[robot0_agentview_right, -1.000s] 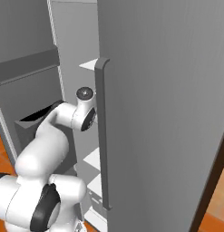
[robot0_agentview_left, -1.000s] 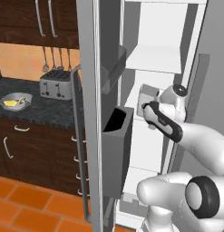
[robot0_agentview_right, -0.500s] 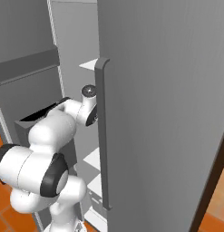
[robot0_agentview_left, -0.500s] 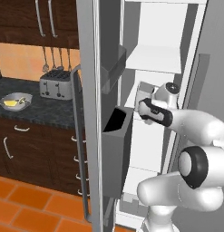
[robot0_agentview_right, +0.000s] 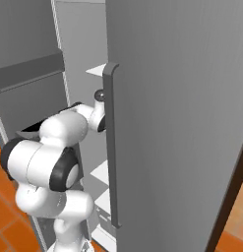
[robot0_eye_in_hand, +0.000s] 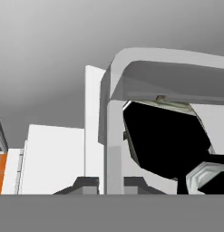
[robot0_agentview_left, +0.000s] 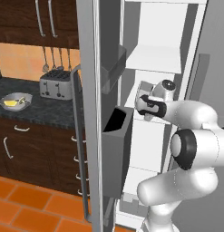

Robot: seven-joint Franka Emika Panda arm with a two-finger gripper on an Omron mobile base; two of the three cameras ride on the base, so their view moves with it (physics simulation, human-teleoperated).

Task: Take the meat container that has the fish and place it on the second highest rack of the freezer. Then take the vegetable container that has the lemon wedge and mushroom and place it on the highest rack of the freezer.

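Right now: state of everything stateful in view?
Left fridge door: open, swung outward.
Right fridge door: open, its handle beside the arm.
Pincer: shut, tips either side of a container's wall.
Toaster: upright on the counter.

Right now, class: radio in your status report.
Jaws shut, gripper at a container's wall. Container held by its wall. Right door part-open, blocking shelves.

The white arm rises from the base, folds at a dark-jointed elbow and reaches forward at mid height, forearm roughly level. The wrist turns the gripper (robot0_agentview_left: pixel 141 100) away from the base cameras (its fingers are hidden there). In the hand view the dark fingertips (robot0_eye_in_hand: pixel 86 183) sit close together, nearly shut.
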